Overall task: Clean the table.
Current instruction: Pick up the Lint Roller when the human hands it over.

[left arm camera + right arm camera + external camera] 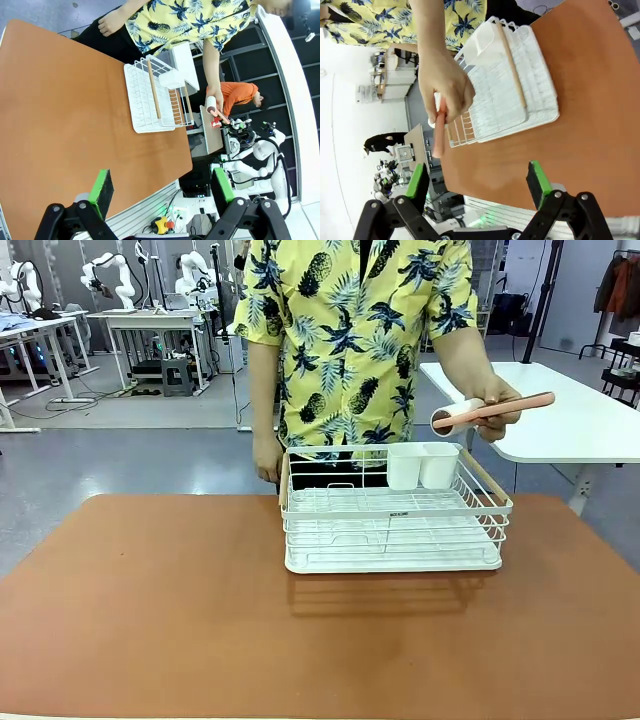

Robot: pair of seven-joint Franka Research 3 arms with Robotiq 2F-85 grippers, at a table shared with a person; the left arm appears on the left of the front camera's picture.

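Terracotta table (150,610) stretches beneath the left gripper (161,185) and right gripper (476,180), both with jaws spread and holding nothing. Beyond them a white dish rack (393,520) stands near the table's far edge. Behind it a person's hand (500,392) holds out a lint roller (535,401), apparently offering it for the cleaning.

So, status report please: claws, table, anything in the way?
Left claw open, empty. Right claw open, empty. Table carries a white dish rack, far side. Person's hand holds a pink-handled roller by the rack.
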